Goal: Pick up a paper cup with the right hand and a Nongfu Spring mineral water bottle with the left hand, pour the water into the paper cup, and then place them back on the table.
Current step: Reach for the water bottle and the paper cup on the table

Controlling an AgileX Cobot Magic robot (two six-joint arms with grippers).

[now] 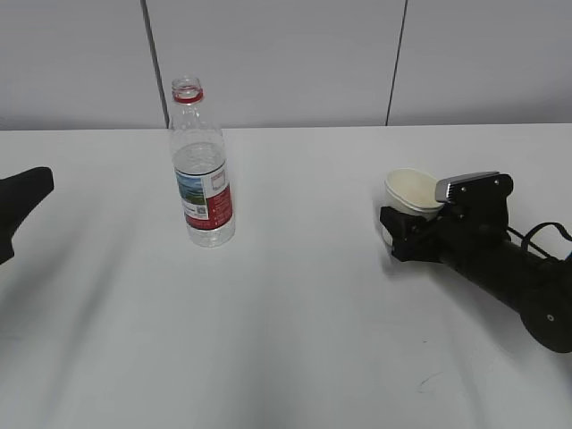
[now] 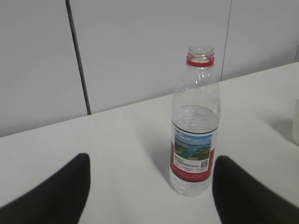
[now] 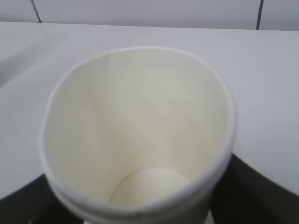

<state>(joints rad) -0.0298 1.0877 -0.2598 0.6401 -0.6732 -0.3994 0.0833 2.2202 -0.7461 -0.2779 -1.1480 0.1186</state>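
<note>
Two fingers [image 3: 252, 186] of the right hand [image 1: 407, 234] flank the paper cup [image 1: 412, 195] at three o'clock on the table [image 1: 295, 322], seemingly gripping it. Farther back at ten o'clock, the uncapped Nongfu Spring mineral water bottle [image 1: 202, 174] stands upright, untouched, before the left hand [image 2: 149, 200], whose jaws are spread wide

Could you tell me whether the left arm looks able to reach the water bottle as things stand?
Probably yes: the left gripper is open, the bottle stands upright ahead between its fingers, and nothing lies between them.
</note>
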